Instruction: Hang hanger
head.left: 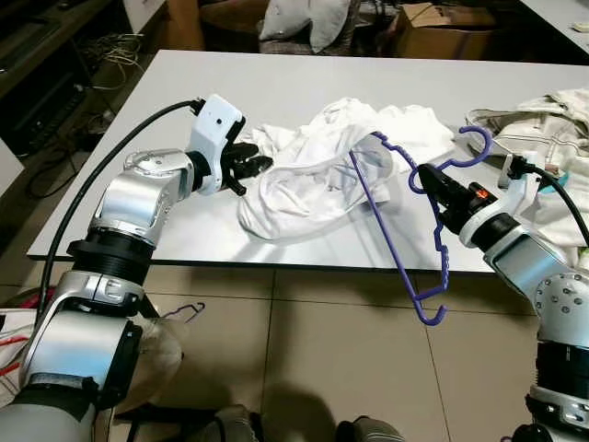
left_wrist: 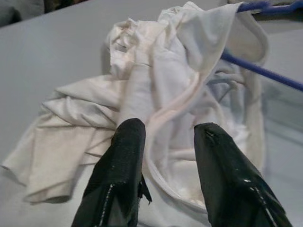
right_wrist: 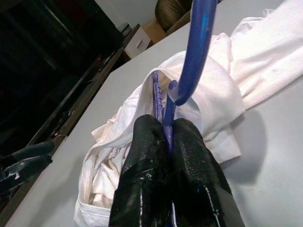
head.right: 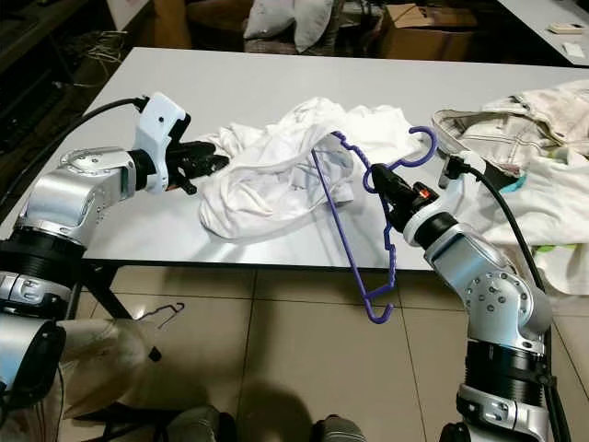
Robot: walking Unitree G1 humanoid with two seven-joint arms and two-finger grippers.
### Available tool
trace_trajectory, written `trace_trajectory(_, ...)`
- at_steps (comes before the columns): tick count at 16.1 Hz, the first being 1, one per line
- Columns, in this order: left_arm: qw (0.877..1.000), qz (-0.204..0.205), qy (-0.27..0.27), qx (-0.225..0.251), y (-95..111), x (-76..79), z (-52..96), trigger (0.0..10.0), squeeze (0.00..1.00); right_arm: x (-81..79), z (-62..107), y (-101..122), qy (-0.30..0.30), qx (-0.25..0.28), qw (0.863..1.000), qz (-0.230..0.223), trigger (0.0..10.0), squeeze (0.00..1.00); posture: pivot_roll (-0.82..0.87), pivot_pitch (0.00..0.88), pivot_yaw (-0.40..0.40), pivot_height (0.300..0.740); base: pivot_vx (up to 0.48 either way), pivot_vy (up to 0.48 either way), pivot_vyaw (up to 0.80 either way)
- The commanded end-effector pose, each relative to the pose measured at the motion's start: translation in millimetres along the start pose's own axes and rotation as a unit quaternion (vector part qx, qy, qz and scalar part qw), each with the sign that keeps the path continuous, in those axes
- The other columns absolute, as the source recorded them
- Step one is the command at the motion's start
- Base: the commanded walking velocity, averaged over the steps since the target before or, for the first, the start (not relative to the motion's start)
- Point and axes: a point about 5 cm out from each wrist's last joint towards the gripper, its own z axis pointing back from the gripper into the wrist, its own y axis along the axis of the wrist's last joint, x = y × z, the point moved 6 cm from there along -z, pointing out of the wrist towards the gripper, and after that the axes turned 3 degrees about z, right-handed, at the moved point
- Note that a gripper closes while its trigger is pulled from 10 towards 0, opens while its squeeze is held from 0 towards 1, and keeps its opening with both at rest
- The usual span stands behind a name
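Note:
A purple plastic hanger [head.left: 405,230] is held up over the table's near edge, tilted, with one end threaded into a crumpled white shirt [head.left: 322,166] and the other end hanging below the tabletop. My right gripper [head.left: 433,189] is shut on the hanger's neck just under the hook [head.left: 471,147]. In the right wrist view the black fingers [right_wrist: 147,161] pinch the purple stem [right_wrist: 166,127]. My left gripper [head.left: 260,166] is open at the shirt's left edge, its fingers [left_wrist: 123,156] on either side of a fold of the white cloth [left_wrist: 156,118].
The grey table [head.left: 184,101] carries a second pile of light clothes [head.left: 543,120] at the right. Another purple plastic hanger [head.left: 184,313] sticks out over the tiled floor below the left arm. Cardboard boxes [head.left: 442,28] stand beyond the table.

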Motion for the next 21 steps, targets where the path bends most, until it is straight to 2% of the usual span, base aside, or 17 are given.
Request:
trace_trajectory(1, 0.999, 0.016, -0.019, 0.026, 12.6, 7.7, 3.1, 10.0, 1.00, -4.2, -2.5, 6.0, 0.008, 0.012, 1.000, 0.007, 10.0, 0.00, -0.10, 0.000, 0.032, 0.740, 0.000, 0.000, 0.00)
trace_trajectory(3, 0.999, 0.018, -0.031, 0.038, 17.8, 12.9, 5.3, 10.0, 1.00, -4.9, -3.1, 7.6, 0.008, 0.014, 1.000, 0.008, 10.0, 0.00, -0.10, 0.000, 0.035, 0.740, 0.000, 0.000, 0.00)
trace_trajectory(4, 0.997, 0.016, -0.052, 0.047, 22.9, 26.6, 6.0, 10.0, 1.00, -7.1, -3.2, 9.5, 0.011, 0.017, 1.000, 0.011, 10.0, 0.00, -0.10, 0.000, 0.033, 0.740, 0.000, 0.000, 0.00)
trace_trajectory(5, 0.997, 0.011, -0.059, 0.040, 19.8, 31.0, 5.3, 10.0, 1.00, -7.5, -3.3, 9.3, 0.012, 0.016, 1.000, 0.011, 10.0, 0.00, -0.10, 0.000, 0.029, 0.740, 0.000, 0.000, 0.00)
trace_trajectory(7, 0.997, 0.006, -0.076, 0.007, 0.8, 42.8, 0.7, 10.0, 1.00, -9.9, -4.1, 6.7, 0.017, 0.010, 1.000, 0.018, 10.0, 0.00, -0.10, 0.000, 0.031, 0.740, 0.000, 0.000, 0.00)
trace_trajectory(9, 0.998, -0.031, -0.041, -0.031, -18.5, 37.7, -5.5, 10.0, 1.00, -14.9, -4.1, 4.8, 0.032, 0.006, 0.999, 0.026, 10.0, 0.00, -0.09, 0.000, 0.031, 0.740, 0.000, 0.000, 0.00)
trace_trajectory(10, 0.998, -0.039, -0.036, -0.038, -23.5, 37.4, -7.3, 10.0, 0.20, -13.9, -3.7, 4.5, 0.030, 0.006, 0.999, 0.026, 10.0, 0.00, -0.09, 0.000, 0.031, 0.740, 0.000, 0.000, 0.00)
trace_trajectory(11, 0.998, -0.039, -0.032, -0.039, -25.8, 39.3, -8.6, 10.0, 0.00, -13.1, -3.4, 4.4, 0.029, 0.006, 0.999, 0.026, 10.0, 0.00, -0.09, 0.000, 0.031, 0.740, 0.000, 0.000, 0.00)
trace_trajectory(14, 0.998, -0.038, -0.030, -0.044, -31.9, 42.3, -13.0, 10.0, 0.00, -14.4, -3.3, 5.3, 0.031, 0.008, 0.999, 0.027, 10.0, 0.00, -0.10, 0.000, 0.033, 0.740, 0.000, 0.000, 0.00)
trace_trajectory(16, 0.995, -0.054, 0.003, -0.087, -51.5, 31.1, -13.5, 10.0, 0.00, -15.3, -2.7, 5.2, 0.032, 0.009, 0.999, 0.027, 10.0, 0.00, -0.10, 0.000, 0.038, 0.740, 0.000, 0.000, 0.00)
trace_trajectory(17, 0.994, -0.034, 0.036, -0.100, -61.2, 20.5, -13.2, 10.0, 0.00, -14.4, -1.4, 4.6, 0.031, 0.009, 0.999, 0.027, 10.0, 0.00, -0.10, 0.000, 0.039, 0.740, 0.000, 0.000, 0.00)
trace_trajectory(20, 0.990, -0.015, 0.066, -0.126, -84.0, 11.6, -16.4, 10.0, 0.00, -14.9, -0.5, 1.9, 0.030, 0.009, 0.999, 0.024, 10.0, 0.00, -0.10, 0.000, 0.043, 0.740, 0.000, 0.000, 0.00)
trace_trajectory(21, 0.990, -0.004, 0.073, -0.121, -86.9, 11.0, -19.0, 10.0, 0.00, -15.5, -0.2, 1.3, 0.031, 0.010, 0.999, 0.023, 10.0, 0.00, -0.10, 0.000, 0.045, 0.740, 0.000, 0.000, 0.00)
